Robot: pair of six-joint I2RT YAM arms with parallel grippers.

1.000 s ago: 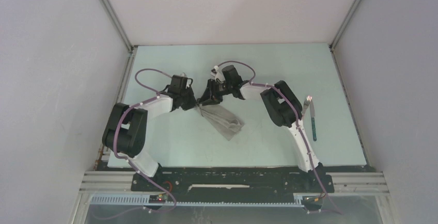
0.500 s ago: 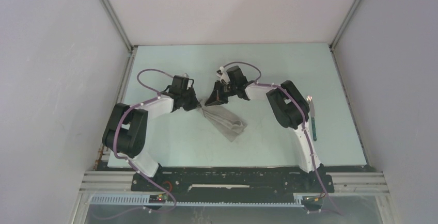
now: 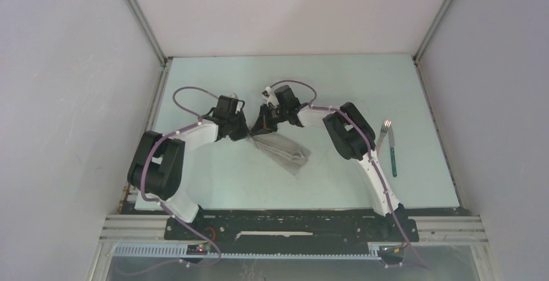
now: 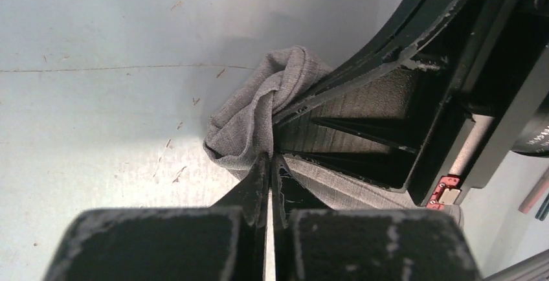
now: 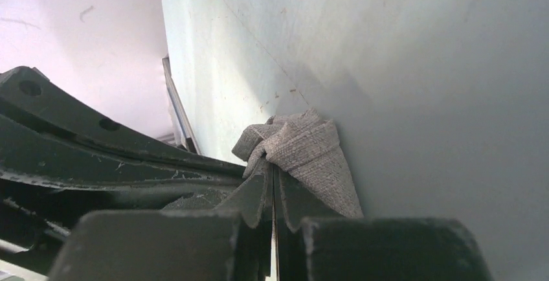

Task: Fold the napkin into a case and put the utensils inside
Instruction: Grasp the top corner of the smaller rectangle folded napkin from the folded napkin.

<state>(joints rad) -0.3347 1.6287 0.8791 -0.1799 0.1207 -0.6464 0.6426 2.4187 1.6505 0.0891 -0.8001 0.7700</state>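
Observation:
The taupe-grey napkin [image 3: 285,151] lies folded into a narrow strip in the middle of the table, its far end bunched. My left gripper [image 3: 248,133] and right gripper [image 3: 259,127] meet at that far end. In the left wrist view the left gripper [image 4: 269,164] is shut on the napkin [image 4: 256,116]. In the right wrist view the right gripper [image 5: 272,172] is shut on the napkin [image 5: 304,145]. A fork with silver tines [image 3: 386,126] and a dark teal-handled utensil [image 3: 392,156] lie at the right. A pink handle tip [image 4: 535,193] shows in the left wrist view.
White walls and metal rails [image 3: 142,28] enclose the pale table [image 3: 349,80]. The arm bases stand on the black plate [image 3: 285,224] at the near edge.
The right gripper has closed on the napkin's far end beside the left gripper. The napkin's end has shifted slightly.

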